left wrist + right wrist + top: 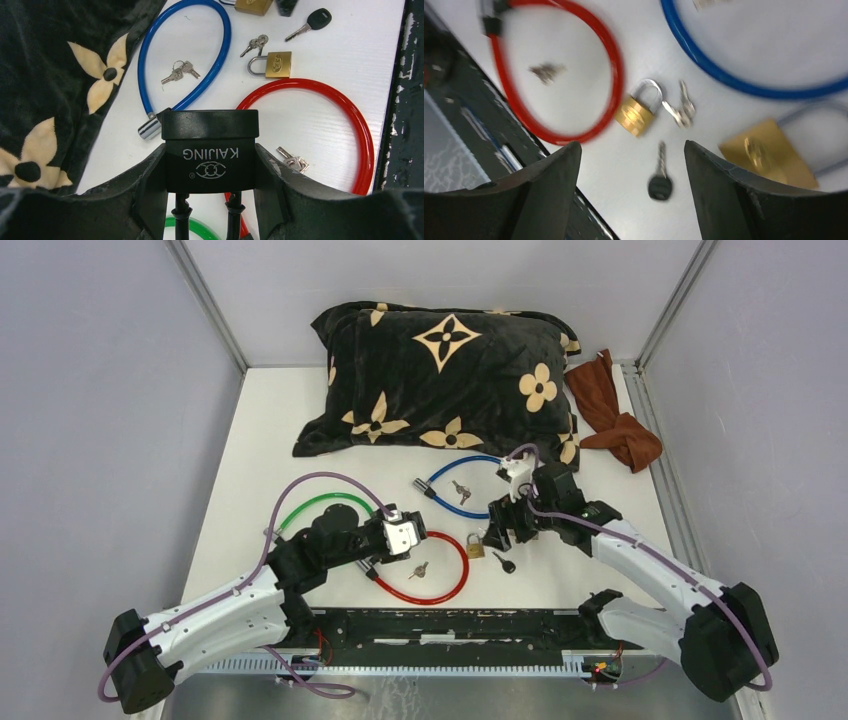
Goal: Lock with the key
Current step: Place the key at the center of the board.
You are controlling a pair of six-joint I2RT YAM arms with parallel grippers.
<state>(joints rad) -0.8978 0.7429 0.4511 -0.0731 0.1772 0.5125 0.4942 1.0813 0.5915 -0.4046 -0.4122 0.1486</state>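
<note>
Bright even light, right wrist view motion-blurred

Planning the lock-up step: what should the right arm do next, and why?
Probably move the right gripper to the left one and close on the black lock: its jaws stand open, and the left gripper holds the black lock.

The top camera looks down from high on the near side of the red cable lock (pixel 465 565), while both wrist cameras view it close from opposite sides, sharing the small padlock (pixel 278 65).
</note>
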